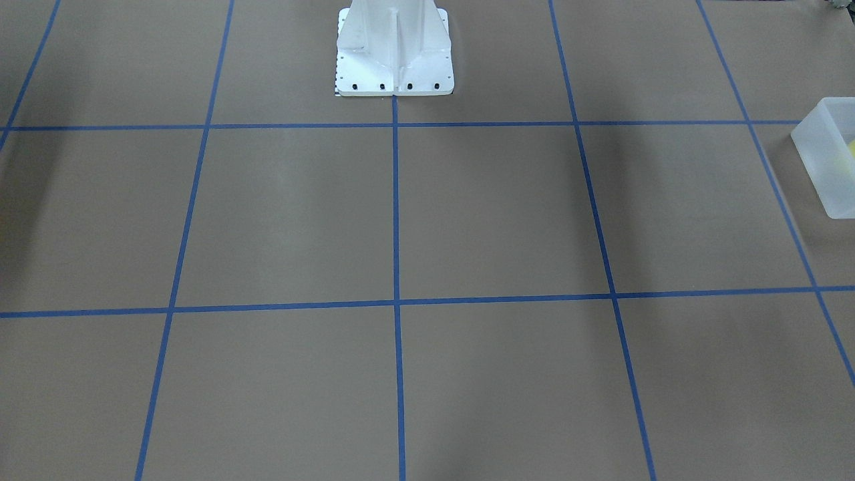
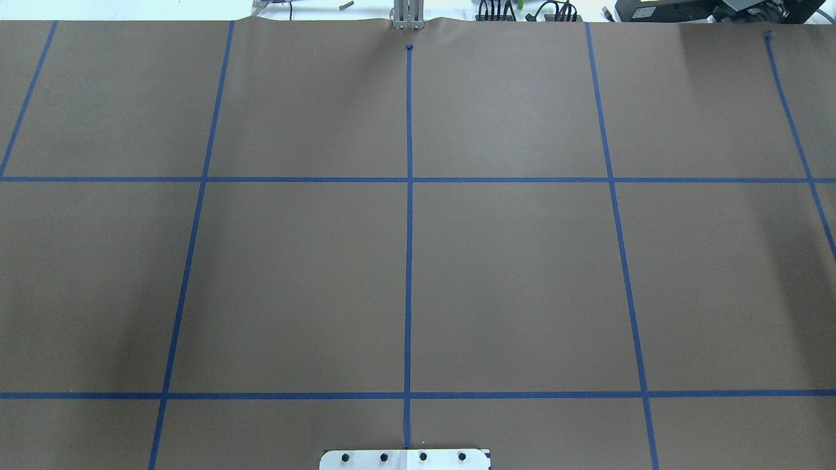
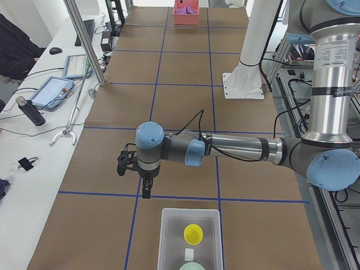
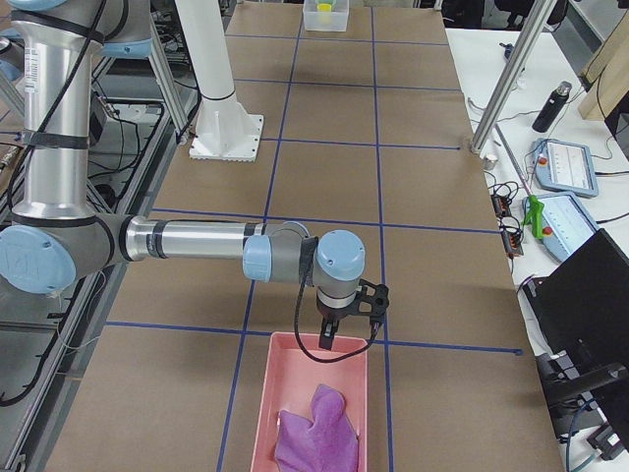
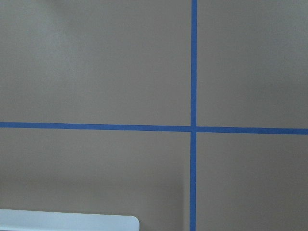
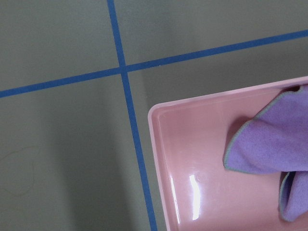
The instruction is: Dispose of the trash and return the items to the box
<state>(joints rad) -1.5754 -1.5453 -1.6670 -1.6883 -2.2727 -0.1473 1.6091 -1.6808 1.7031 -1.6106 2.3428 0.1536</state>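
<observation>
The box (image 3: 190, 236), a frosted-white bin, stands at the near end of the table in the exterior left view. Inside it are the yellow cup (image 3: 193, 234) and the mint-green bowl (image 3: 192, 267), cut by the frame's edge. My left gripper (image 3: 145, 190) hangs above the table just beyond the box's far left corner; I cannot tell if it is open or shut. The box's rim (image 5: 67, 223) shows in the left wrist view. The box (image 1: 827, 160) also shows at the front-facing view's right edge. My right gripper (image 4: 327, 336) hangs over a pink tray's far edge; whether it is open or shut is unclear.
The pink tray (image 4: 313, 403) holds a purple cloth (image 4: 319, 431); both show in the right wrist view, tray (image 6: 202, 173) and cloth (image 6: 269, 144). A white post stands midway along the table's side edge. Tablets and a bottle (image 3: 31, 111) lie on the side bench.
</observation>
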